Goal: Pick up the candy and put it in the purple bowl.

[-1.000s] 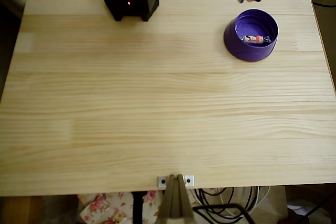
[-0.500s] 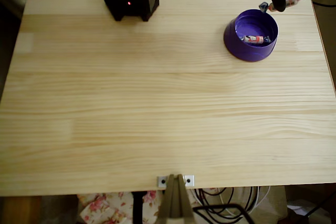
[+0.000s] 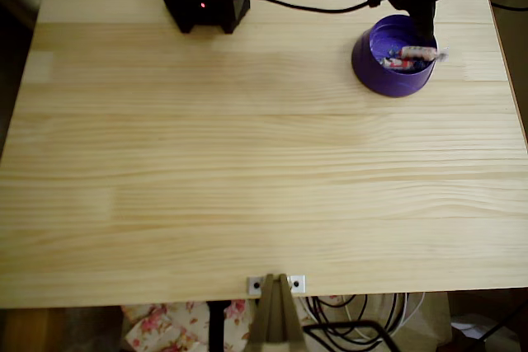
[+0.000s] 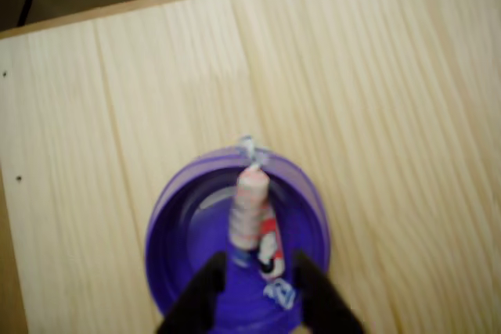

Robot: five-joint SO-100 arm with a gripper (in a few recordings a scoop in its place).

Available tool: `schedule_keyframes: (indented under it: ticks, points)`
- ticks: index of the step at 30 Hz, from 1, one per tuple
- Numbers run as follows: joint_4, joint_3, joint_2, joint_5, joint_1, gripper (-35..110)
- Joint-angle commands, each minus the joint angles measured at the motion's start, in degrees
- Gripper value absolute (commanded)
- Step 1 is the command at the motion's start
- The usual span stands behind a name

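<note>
I'm releasing the candy (image 4: 249, 207) from my gripper (image 4: 258, 267) above the purple bowl (image 3: 369, 65) at the table's (image 3: 247, 171) far right corner. Risk: it's reaching the rim and could tip out on release.

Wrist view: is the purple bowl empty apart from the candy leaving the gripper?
No. A shorter red-and-white candy already lies inside the purple bowl, beside the candy leaving the gripper.
</note>
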Motion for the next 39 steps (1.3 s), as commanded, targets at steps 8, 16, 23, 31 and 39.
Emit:
schedule_keyframes:
  ticks: [8, 16, 23, 31, 39]
  points:
    - [-0.09, 2.20, 10.46, 0.62, 1.32, 8]
    - [5.98, 3.78, 20.92, 0.79, 9.84, -1]
    - [10.37, 8.96, 32.70, 3.25, 35.95, -1]
    - [9.40, 16.00, 34.45, -2.46, 65.48, -1]
    - [4.83, 36.21, 49.66, -4.13, 75.23, -1]
